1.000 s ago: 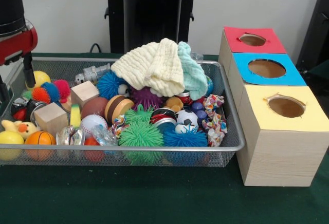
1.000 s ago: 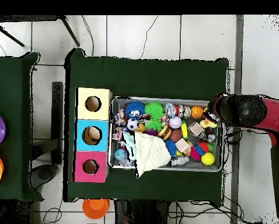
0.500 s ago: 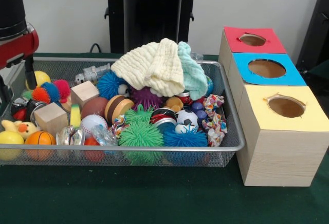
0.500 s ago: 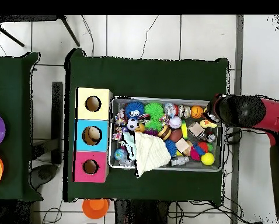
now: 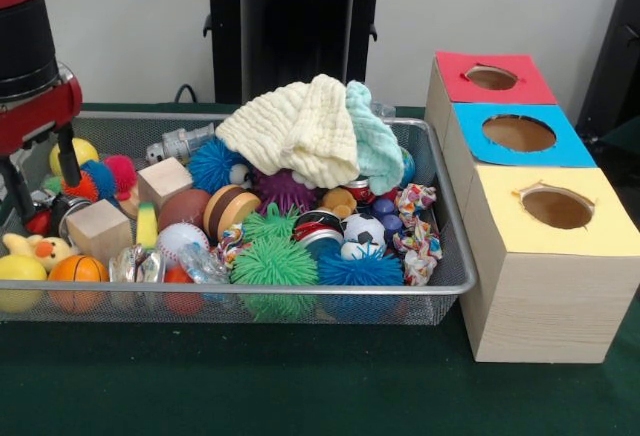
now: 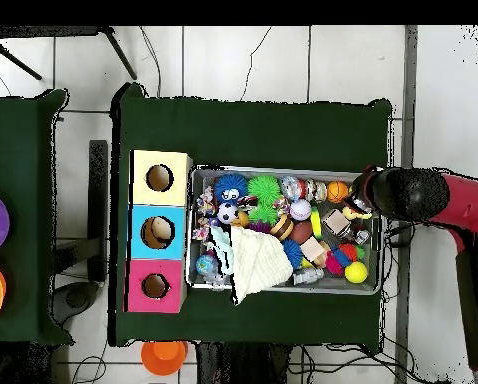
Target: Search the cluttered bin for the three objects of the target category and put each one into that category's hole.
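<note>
- Arm in red and black is seen coming down at the bin's left end in the front view; in the overhead view its dark head lies over the bin's right edge.
- Hand is lowered into that end of the bin, with two thin black fingers spread apart and nothing seen between them.
- One finger is placed just beside the yellow ball and the orange-and-blue spiky ball; whether they are touched cannot be told.
- Wire mesh bin is set on the green desk and is filled with clutter.
- A pale yellow cloth and a mint cloth are piled at the back, above everything else.
- A green spiky ball and a blue spiky ball are lodged against the front wall, a smaller green one behind them; another blue spiky ball and a purple one lie under the cloths.
- Two wooden cubes, a small orange basketball, a yellow duck and a soccer-patterned ball are also held in the bin.
- A wooden box stands just beside the bin, with a round hole in each of three tops: red, blue and yellow.
- Which category is targeted cannot be told.
</note>
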Action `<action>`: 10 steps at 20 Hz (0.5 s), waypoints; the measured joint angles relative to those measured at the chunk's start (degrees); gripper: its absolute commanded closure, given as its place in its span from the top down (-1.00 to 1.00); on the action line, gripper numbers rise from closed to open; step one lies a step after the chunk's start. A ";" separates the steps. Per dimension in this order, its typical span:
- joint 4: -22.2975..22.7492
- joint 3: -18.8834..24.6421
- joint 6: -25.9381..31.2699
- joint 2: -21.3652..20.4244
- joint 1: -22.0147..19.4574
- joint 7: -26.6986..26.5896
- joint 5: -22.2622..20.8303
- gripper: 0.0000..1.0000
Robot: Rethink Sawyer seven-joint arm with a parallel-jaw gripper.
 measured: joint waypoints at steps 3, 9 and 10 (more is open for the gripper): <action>0.00 0.00 -0.30 0.41 -0.11 0.00 -0.07 1.00; -0.01 0.00 -1.02 0.47 -0.09 0.00 -1.62 1.00; -0.04 0.00 -1.14 0.52 -0.09 0.00 -1.99 1.00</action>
